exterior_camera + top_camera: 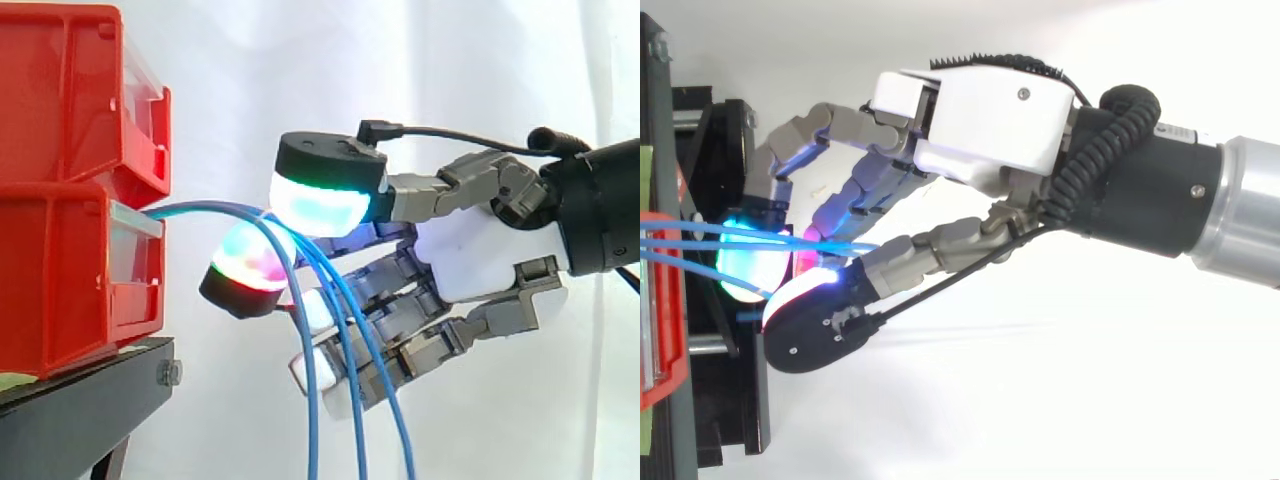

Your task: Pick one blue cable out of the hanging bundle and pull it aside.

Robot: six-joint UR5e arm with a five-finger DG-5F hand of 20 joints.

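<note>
My hand (470, 250), pads half open round the blue cables (311, 420) just right of the red bins (70, 250); none clearly singled out, pull aside not yet made

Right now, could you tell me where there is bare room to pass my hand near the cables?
Free: above the hand, right of the upper red bin, before the white curtain; also low down between the black stand and the hanging blue cables. Crowded: between the lower red bin and the hand, where the cables run.
</note>
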